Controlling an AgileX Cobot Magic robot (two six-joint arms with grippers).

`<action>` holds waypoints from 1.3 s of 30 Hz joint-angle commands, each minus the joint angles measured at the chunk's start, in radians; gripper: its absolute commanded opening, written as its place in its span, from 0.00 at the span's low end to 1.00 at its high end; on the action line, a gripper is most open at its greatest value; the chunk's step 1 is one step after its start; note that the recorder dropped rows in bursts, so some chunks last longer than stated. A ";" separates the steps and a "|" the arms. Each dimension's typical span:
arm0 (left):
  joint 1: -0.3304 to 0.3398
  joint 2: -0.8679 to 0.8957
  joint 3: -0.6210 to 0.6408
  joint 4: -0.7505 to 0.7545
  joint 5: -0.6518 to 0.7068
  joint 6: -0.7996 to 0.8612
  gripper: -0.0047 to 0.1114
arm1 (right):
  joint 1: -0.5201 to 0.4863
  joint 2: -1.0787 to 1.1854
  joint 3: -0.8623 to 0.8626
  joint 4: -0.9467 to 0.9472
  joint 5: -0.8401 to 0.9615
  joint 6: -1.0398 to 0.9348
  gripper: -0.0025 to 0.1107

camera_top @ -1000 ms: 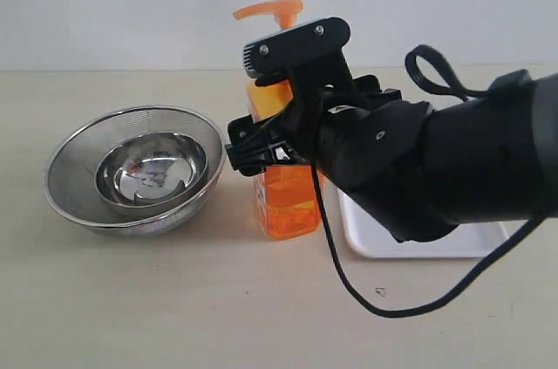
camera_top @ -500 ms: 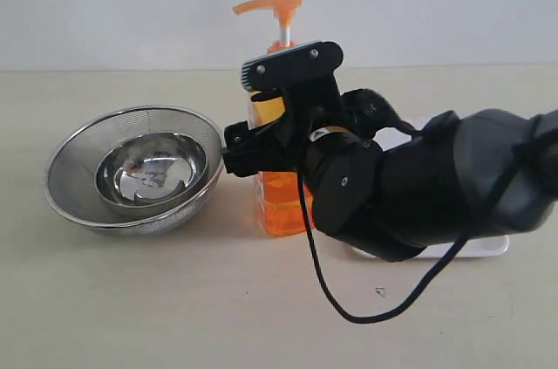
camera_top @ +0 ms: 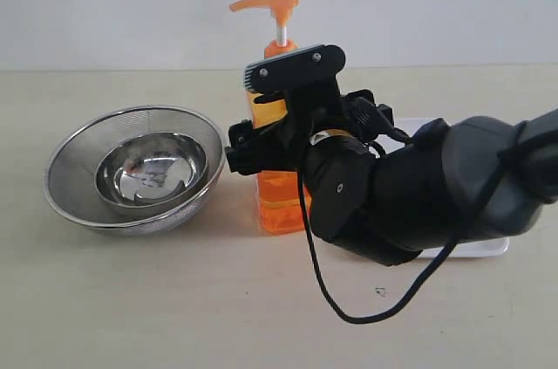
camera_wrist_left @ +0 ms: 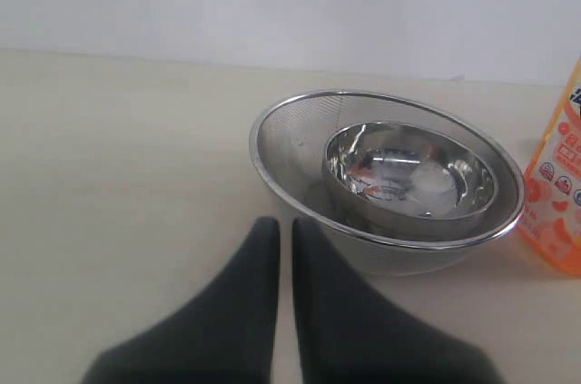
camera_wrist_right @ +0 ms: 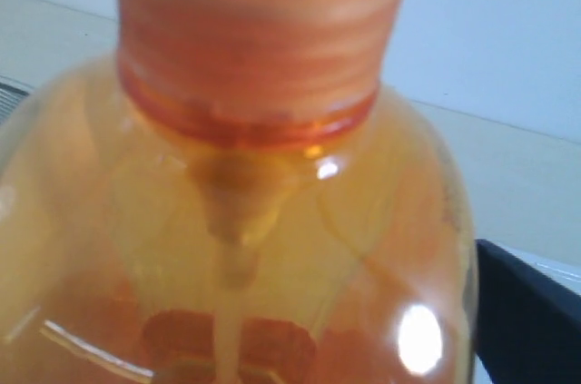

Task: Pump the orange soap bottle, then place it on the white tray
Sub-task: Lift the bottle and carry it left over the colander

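The right gripper [camera_top: 261,112] has slid down off the pump: a second ago its upper finger sat close under the pump head [camera_top: 266,4], and now it is lower, level with the shoulder of the orange soap bottle [camera_top: 281,199]. The head has risen, showing more of its white stem. To my eye the pumping is over and the arm is lining up to grasp. Its jaws are spread wide, one on each side of the bottle, which stands upright on the table between them. From the wrist camera the bottle's neck and shoulder fill nearly everything, so I cannot say whether the pads touch the plastic yet. The white tray [camera_top: 479,247] lies back behind the gripper, mostly hidden under its own forearm, so the carry looks like a short pull towards the wrist side once the jaws close. Beyond the fingertips, past the bottle, sits the steel strainer [camera_top: 78,186] with a smaller bowl inside it. The left gripper [camera_wrist_left: 283,248] hangs idle, fingers pressed almost together on nothing, with the strainer just ahead of its tips.
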 commanded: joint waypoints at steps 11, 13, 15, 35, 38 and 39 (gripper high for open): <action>0.003 -0.003 0.004 0.002 -0.007 0.008 0.08 | -0.002 0.002 -0.004 -0.001 -0.022 0.031 0.03; 0.003 -0.003 0.004 0.002 -0.007 0.008 0.08 | -0.002 0.002 -0.004 -0.003 -0.029 0.034 0.06; 0.003 -0.003 0.004 0.002 -0.007 0.008 0.08 | -0.002 0.002 -0.004 -0.003 -0.035 0.036 0.06; 0.003 -0.003 0.004 0.002 -0.007 0.008 0.08 | -0.002 0.002 -0.004 -0.030 -0.065 0.057 0.06; 0.003 -0.003 0.004 0.002 -0.007 0.008 0.08 | -0.002 0.002 -0.004 -0.105 -0.060 0.024 0.05; 0.003 -0.003 0.004 0.002 -0.007 0.008 0.08 | -0.002 0.002 -0.007 -0.114 -0.064 0.005 0.05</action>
